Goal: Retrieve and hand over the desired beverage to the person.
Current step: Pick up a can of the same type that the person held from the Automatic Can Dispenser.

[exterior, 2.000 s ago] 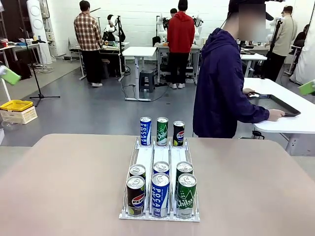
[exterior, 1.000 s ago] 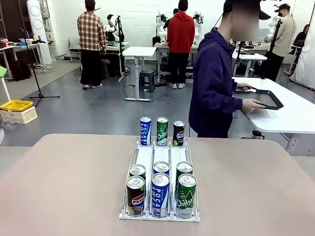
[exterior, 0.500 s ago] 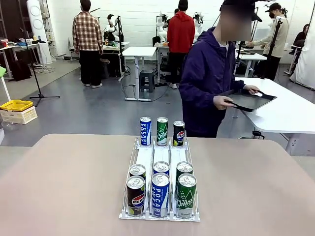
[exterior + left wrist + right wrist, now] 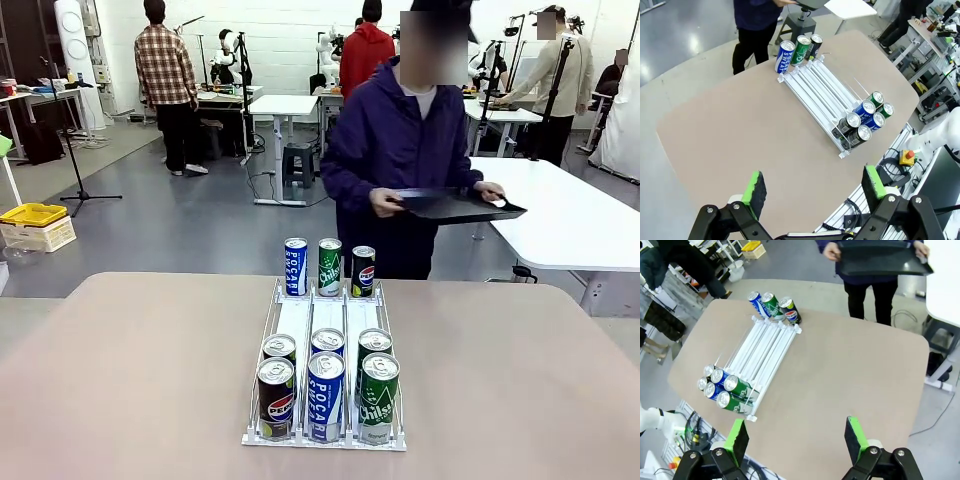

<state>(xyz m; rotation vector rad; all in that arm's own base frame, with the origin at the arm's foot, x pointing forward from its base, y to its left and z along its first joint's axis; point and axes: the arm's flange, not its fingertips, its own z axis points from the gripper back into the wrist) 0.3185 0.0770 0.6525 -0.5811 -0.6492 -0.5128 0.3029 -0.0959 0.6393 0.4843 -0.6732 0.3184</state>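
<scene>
A white wire rack (image 4: 312, 315) in the middle of the table holds beverage cans in three lanes. At its near end stand a Pepsi can (image 4: 276, 397), a Pocari can (image 4: 325, 395) and a green Chilsung can (image 4: 378, 397), with one more can behind each. Three cans (image 4: 329, 266) stand at the far end. Nothing shows which beverage is desired. The person (image 4: 400, 150) faces me at the far edge, holding a black tray (image 4: 455, 205) in both hands. My left gripper (image 4: 814, 184) and right gripper (image 4: 796, 434) hang open high above the table, holding nothing.
The beige table (image 4: 130, 370) has wide bare room on both sides of the rack. A white side table (image 4: 580, 220) stands behind the person at the right. Other people and work tables fill the room farther back. A yellow bin (image 4: 33, 214) sits on the floor far left.
The person has turned away from the white side table, lifted the black tray off it and stepped left to face my table. The cans have not moved, but both grippers have shifted sideways.
</scene>
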